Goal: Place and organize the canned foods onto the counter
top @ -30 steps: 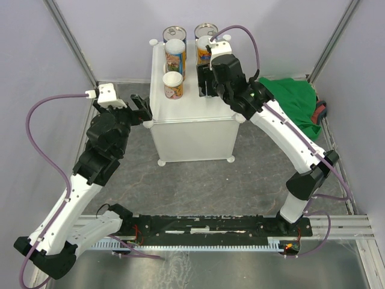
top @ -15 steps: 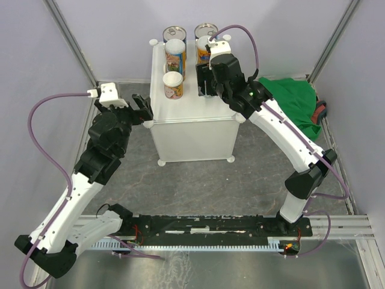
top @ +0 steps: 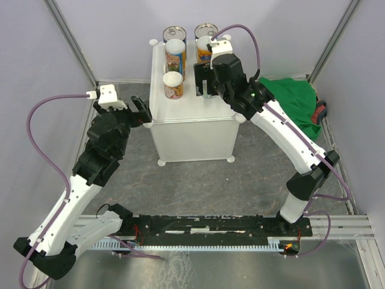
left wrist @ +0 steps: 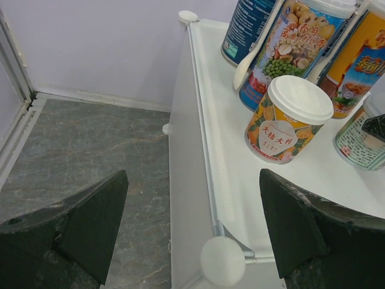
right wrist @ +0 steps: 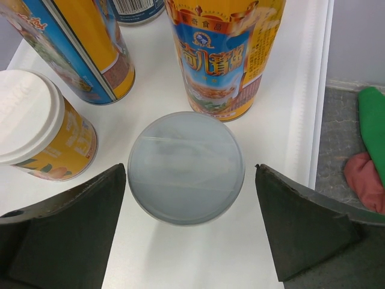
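The white counter (top: pixel 192 120) holds several cans. Two blue-labelled cans (top: pixel 174 32) with silver tops stand at the back, one beside the other (top: pixel 206 29). In front stand a colourful can (top: pixel 175 55), a yellow can (right wrist: pixel 222 54) and an orange white-lidded can (top: pixel 173 84). My right gripper (top: pixel 204 81) is open, its jaws either side of a pale-lidded can (right wrist: pixel 186 167) with a gap on both sides. That can's pale green label shows in the left wrist view (left wrist: pixel 361 137). My left gripper (top: pixel 142 110) is open and empty at the counter's near left corner knob (left wrist: pixel 222 261).
A green cloth (top: pixel 298 105) lies on the grey floor (top: pixel 198 186) right of the counter, with a red object (right wrist: pixel 364 180) beside it. Purple walls and metal frame posts (top: pixel 72 42) close in the back and sides.
My right gripper has opened wider over the pale-lidded can. My left arm has stayed still by the counter's left side. The cans have not moved.
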Motion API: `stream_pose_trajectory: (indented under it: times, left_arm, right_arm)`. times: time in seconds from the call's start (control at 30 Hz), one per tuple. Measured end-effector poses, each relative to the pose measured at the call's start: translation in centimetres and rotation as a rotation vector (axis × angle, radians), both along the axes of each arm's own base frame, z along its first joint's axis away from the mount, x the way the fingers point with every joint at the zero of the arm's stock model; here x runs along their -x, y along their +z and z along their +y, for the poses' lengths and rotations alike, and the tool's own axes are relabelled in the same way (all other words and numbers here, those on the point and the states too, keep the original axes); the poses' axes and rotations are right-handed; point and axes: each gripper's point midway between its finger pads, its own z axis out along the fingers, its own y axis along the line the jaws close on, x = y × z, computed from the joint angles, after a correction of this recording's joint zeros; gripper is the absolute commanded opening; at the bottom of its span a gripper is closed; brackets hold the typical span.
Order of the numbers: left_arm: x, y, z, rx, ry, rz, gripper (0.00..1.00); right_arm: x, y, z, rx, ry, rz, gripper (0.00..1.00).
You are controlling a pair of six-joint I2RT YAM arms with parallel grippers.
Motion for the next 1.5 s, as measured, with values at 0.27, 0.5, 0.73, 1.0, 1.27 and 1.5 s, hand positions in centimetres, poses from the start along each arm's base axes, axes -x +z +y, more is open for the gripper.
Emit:
stream_pose_trajectory:
  times: [0.27,0.5,0.73,1.0,1.27,1.5]
  left_arm:
    - [0.8,-0.3,0.5,-0.001,0.003,0.0,0.96]
    - [1.7,-0.8,1.0,-0.001,0.003,0.002,0.96]
    - [1.7,-1.7,1.4,-0.012,0.019,0.019,1.0]
    - [1.7,-4.8,3.2,-0.039,0.131,0.099,0.99]
    - [1.8,-6.8,4.4,-0.038,0.211,0.136,0.99]
    - [2.3,-10.3,6.0,-0.091,0.269,0.22,0.99]
  right_arm:
    - [0.0,0.2,0.0,-0.003,0.001,-0.004,0.99]
    - [-0.1,0.4,0.1,-0.007,0.001,-0.016,0.99]
    - [-0.6,1.3,0.1,-0.01,-0.001,-0.053,0.99]
    - [-0.9,1.9,-0.2,0.002,-0.015,-0.084,0.99]
    - [-1.2,2.5,-0.4,0.002,-0.03,-0.109,0.99]
    - [-1.5,3.3,-0.3,-0.015,-0.035,-0.137,0.99]
